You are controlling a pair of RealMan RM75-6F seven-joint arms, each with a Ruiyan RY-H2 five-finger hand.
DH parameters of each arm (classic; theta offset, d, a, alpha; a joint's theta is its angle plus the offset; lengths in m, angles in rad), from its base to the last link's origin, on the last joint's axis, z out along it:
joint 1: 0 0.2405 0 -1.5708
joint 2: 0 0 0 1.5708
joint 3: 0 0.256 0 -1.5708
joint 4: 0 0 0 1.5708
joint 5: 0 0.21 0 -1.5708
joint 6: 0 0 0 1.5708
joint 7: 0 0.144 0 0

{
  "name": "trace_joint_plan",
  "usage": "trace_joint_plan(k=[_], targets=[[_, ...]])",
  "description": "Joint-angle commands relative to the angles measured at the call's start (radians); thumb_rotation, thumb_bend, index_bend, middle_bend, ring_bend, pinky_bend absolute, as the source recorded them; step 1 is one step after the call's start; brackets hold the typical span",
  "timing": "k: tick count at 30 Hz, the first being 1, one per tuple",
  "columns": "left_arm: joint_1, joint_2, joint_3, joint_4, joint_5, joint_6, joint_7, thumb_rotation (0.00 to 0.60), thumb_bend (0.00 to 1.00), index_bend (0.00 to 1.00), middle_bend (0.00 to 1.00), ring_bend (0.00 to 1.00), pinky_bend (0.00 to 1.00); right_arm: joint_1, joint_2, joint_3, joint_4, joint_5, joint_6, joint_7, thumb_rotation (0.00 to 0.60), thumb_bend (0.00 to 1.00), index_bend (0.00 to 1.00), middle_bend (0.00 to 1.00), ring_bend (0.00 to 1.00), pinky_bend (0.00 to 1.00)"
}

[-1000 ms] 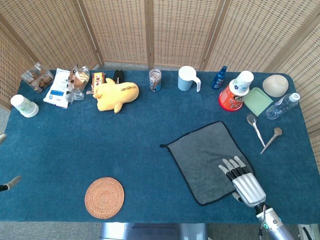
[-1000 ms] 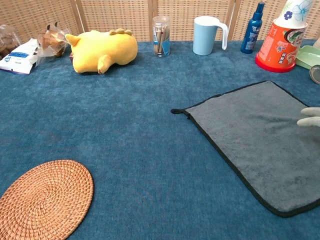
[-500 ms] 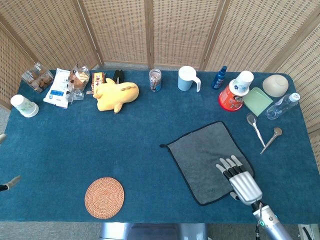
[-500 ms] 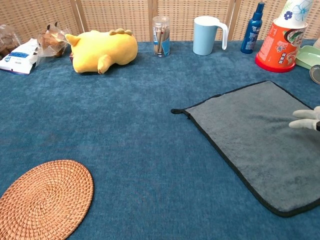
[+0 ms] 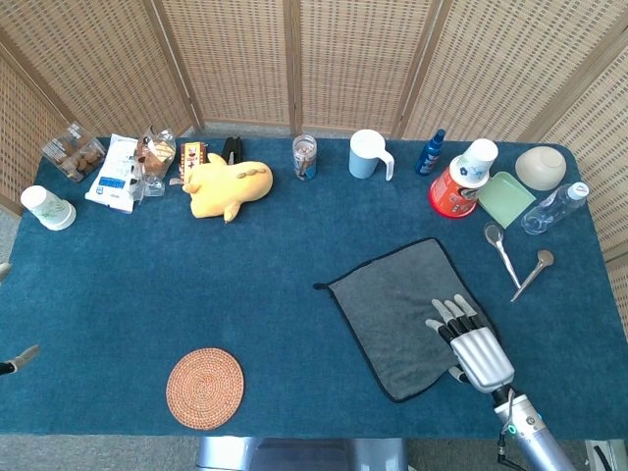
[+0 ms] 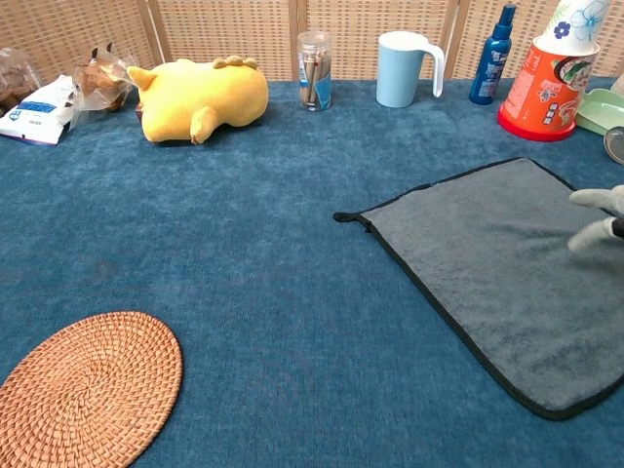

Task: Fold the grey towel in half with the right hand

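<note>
Lying flat and unfolded on the blue desk (image 5: 147,285), the grey towel (image 5: 397,309) sits on the robot's right side, turned so its corners point roughly away, toward, left and right; its black-trimmed edges run on the diagonal, and one corner with a small loop reaches toward the middle of the desk. The right robot hand (image 5: 469,340) is over the towel's near-right part, palm down, fingers (image 5: 444,317) apart and stretched out toward the towel's centre, clasping nothing. Whether the fingers actually press on the cloth cannot be told from the head view; in the chest view only their tips show at the right border of the frame (image 6: 597,216), close above the grey surface. The towel's bulk therefore lies ahead and to the left of this robot hand, and the near-right edge is just beside its palm, so that edge or the near corner looks like the natural place to take hold, with the fold carried across toward the far-left edge. The left robot hand barely shows at the left border of the head view (image 5: 20,358), well apart from the towel, and its state cannot be told. The two spoons (image 5: 520,263) lie beyond the towel's right corner, clear of the fold line.
</note>
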Motion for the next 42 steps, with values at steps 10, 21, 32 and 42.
trace_joint_plan(k=[10, 21, 32, 42], targets=[[0.0, -0.002, 0.001, -0.002, 0.002, -0.001, 0.006, 0.6, 0.13, 0.0, 0.0, 0.0, 0.0, 0.001, -0.037, -0.023, 0.082, -0.056, 0.06, 0.104, 0.6, 0.18, 0.53, 0.0, 0.0, 0.08], [0.001, 0.0, 0.001, 0.0, 0.002, 0.002, -0.001, 0.6, 0.13, 0.0, 0.0, 0.0, 0.0, 0.006, -0.071, -0.023, 0.118, -0.058, 0.066, 0.101, 0.6, 0.48, 0.51, 0.0, 0.0, 0.11], [0.001, 0.0, 0.001, -0.001, 0.002, 0.0, 0.0, 0.6, 0.13, 0.0, 0.0, 0.0, 0.0, 0.001, -0.08, -0.026, 0.141, -0.054, 0.08, 0.118, 0.6, 0.47, 0.51, 0.0, 0.0, 0.12], [0.001, 0.001, 0.001, 0.0, 0.002, 0.001, -0.003, 0.6, 0.13, 0.0, 0.0, 0.0, 0.0, 0.0, -0.095, -0.019, 0.152, -0.051, 0.096, 0.111, 0.6, 0.48, 0.6, 0.0, 0.0, 0.14]])
